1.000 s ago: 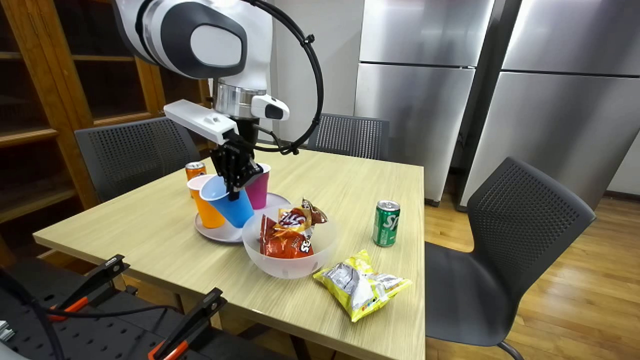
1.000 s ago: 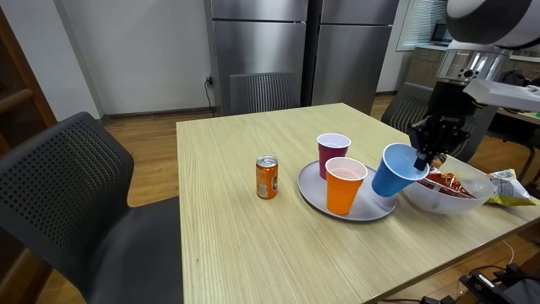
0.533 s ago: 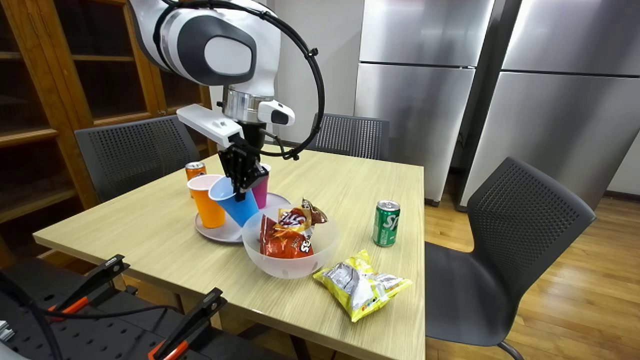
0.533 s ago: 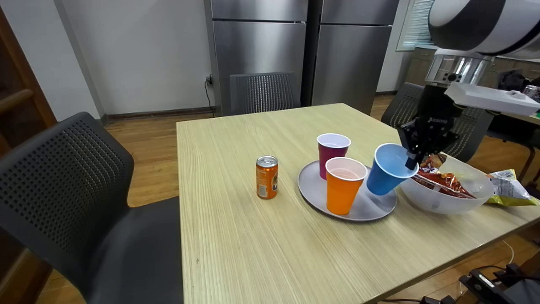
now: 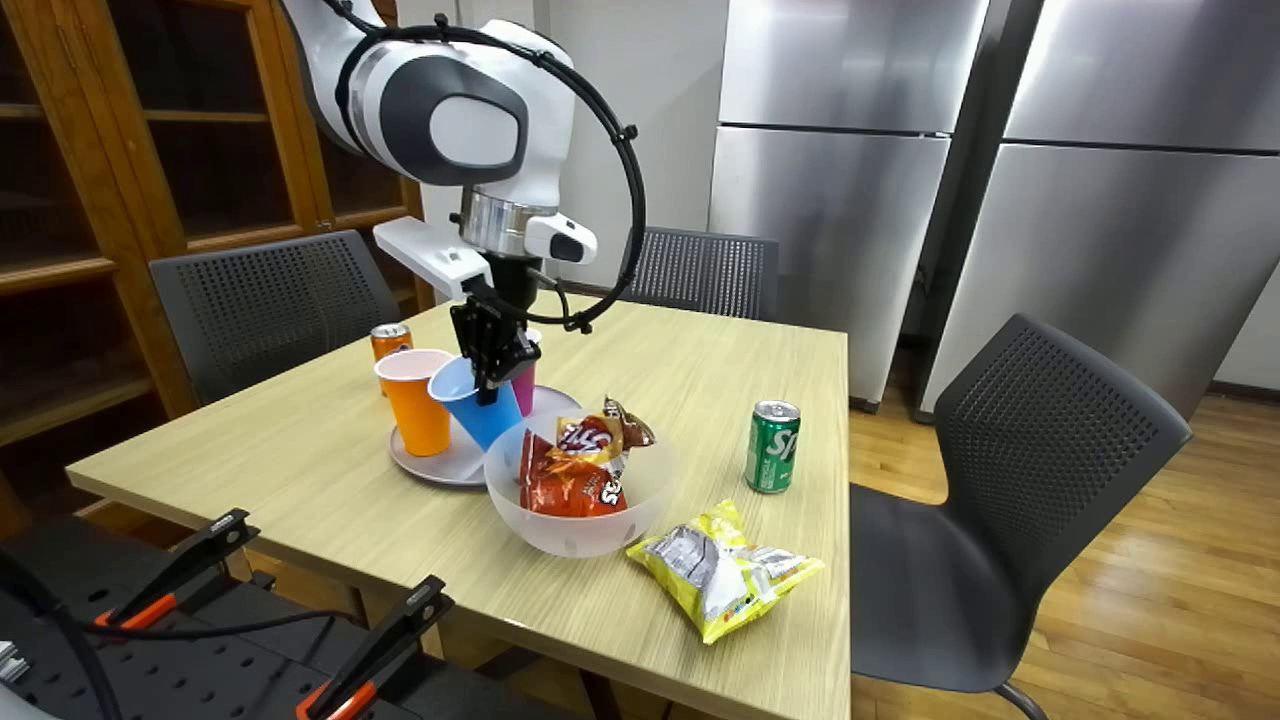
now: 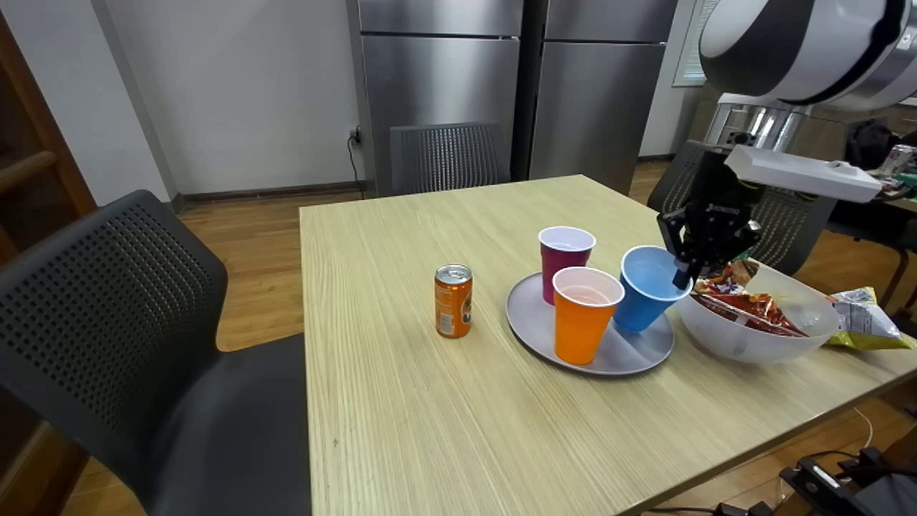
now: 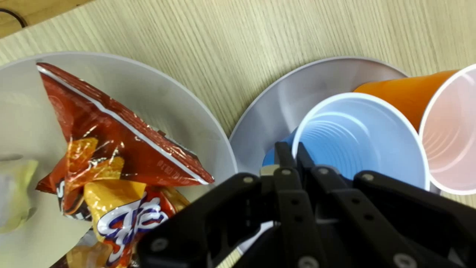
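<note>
My gripper (image 7: pixel 296 149) is shut on the rim of a blue cup (image 7: pixel 357 137), one finger inside the cup and one outside. The blue cup (image 6: pixel 645 304) leans to one side over a grey plate (image 6: pixel 526 315). Whether its base touches the plate I cannot tell. On that plate stand an orange cup (image 6: pixel 579 330) and a purple cup (image 6: pixel 561 272), both upright. From the wrist, the blue rim overlaps the orange cup (image 7: pixel 403 95). The gripper (image 5: pixel 487 393) hides part of the purple cup (image 5: pixel 525 385) in an exterior view.
Right beside the plate is a translucent bowl (image 5: pixel 570 540) holding red and brown snack bags (image 5: pixel 580 485). A yellow snack bag (image 5: pixel 715 575) and a green can (image 5: pixel 773 450) are on the table past it. An orange can (image 6: pixel 453 304) stands on the plate's other side.
The gripper has carried the tilted blue cup a short way farther over the plate, closer to the purple cup. The other cups, bowl and cans have stayed put.
</note>
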Robot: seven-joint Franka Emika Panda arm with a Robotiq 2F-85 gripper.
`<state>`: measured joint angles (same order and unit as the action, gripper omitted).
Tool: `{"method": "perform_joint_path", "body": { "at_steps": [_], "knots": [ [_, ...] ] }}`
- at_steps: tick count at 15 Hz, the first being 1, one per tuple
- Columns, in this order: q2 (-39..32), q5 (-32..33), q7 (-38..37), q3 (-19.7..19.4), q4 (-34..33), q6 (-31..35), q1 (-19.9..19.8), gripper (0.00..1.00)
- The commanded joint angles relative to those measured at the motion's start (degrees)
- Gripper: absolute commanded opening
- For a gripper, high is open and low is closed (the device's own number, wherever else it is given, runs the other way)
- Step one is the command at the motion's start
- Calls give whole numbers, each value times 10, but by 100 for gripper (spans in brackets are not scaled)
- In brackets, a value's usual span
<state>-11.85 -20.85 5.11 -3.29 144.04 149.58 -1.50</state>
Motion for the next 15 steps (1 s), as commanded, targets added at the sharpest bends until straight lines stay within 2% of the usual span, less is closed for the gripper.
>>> {"method": "perform_joint_path", "body": {
  "at_steps": [1,15],
  "knots": [
    [-19,-25,-10,19,-30,-36,-23,1],
    [-47,-75,-20,18,-59,-64,-51,1]
  ]
}}
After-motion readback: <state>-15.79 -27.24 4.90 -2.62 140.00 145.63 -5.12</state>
